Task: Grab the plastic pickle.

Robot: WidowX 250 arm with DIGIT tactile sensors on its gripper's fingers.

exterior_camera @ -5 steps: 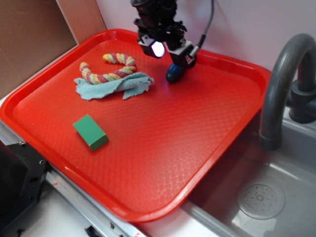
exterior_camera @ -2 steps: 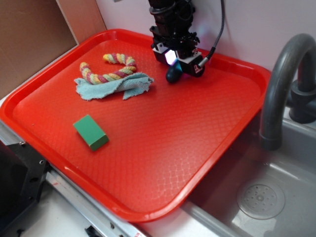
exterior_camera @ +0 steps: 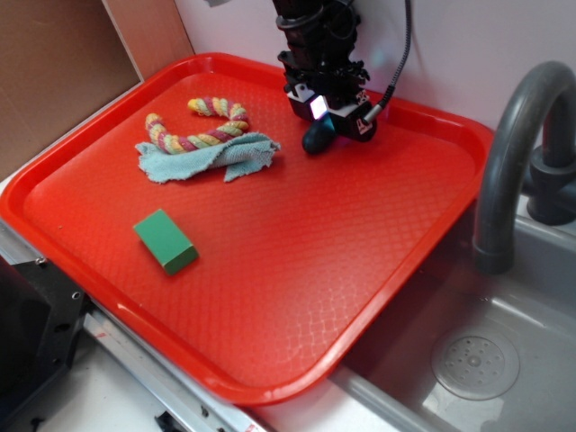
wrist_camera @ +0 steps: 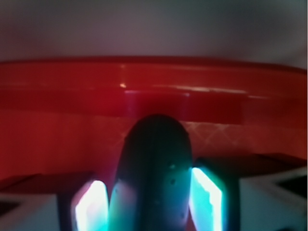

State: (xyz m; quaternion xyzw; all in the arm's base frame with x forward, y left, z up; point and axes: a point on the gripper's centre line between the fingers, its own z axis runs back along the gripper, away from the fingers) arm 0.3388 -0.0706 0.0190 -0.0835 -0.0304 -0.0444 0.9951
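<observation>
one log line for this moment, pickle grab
phase: closing in | gripper: low over tray back edge | plastic pickle: between fingers, small gaps visible | grasp: not confirmed | green block: untouched

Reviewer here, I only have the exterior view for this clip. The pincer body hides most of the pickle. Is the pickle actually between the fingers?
Observer: Yes. In the wrist view the plastic pickle stands between the two lit fingers.
Operator: Is either finger touching it?
Observer: The right finger lies against its side; on the left a thin dark gap shows beside the other finger.
Operator: What lies beyond the pickle?
Observer: The raised rim of the red tray, with the pale wall above it.
</observation>
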